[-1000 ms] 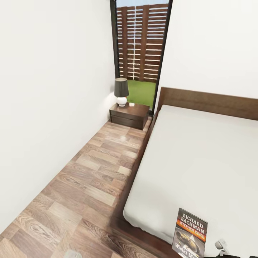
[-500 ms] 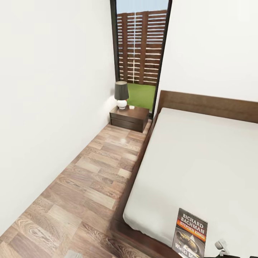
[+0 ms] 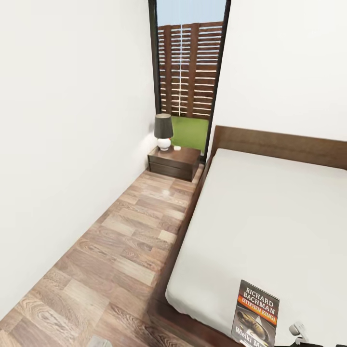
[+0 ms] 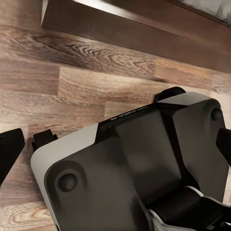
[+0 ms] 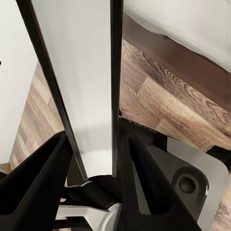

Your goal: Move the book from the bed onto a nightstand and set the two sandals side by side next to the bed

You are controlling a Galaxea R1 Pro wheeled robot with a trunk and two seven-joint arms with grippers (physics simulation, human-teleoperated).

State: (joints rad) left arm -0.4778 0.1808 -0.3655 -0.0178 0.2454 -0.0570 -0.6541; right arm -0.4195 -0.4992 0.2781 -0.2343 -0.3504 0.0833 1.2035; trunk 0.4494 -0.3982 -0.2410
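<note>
While you stand at the near end of the strip of wood floor [image 3: 120, 250] between the white wall and the bed [image 3: 270, 226], the book [image 3: 255, 315] stands upright at the near edge of your head view, over the mattress corner, with the right hand [image 5: 94, 159] gripping it. In the right wrist view its two dark fingers [image 5: 36, 187] press either side of a thin pale slab seen edge-on, which I judge to be that book, so count this hand as clamped on it. The left hand [image 4: 115, 144] hangs over the floor above the robot's own grey base [image 4: 139, 178]; its dark fingertips sit at opposite edges of the wrist view, well apart, with nothing between them.

Your target, the nightstand [image 3: 174, 162], sits at the far end of the aisle, just beside the headboard and under the tall window [image 3: 190, 72]. A black-shaded lamp [image 3: 163, 131] and a small white item stand on its top near the wall, leaving the bedside half bare.

Watch three things. The aisle is narrow, so a crooked approach could scrape the base on the bed frame. The book is thin and held by one edge; a sharp stop may let it pivot or slide. And a careless reach over the nightstand could knock the lamp, so aim for the bare half. No sandals are in sight here.
</note>
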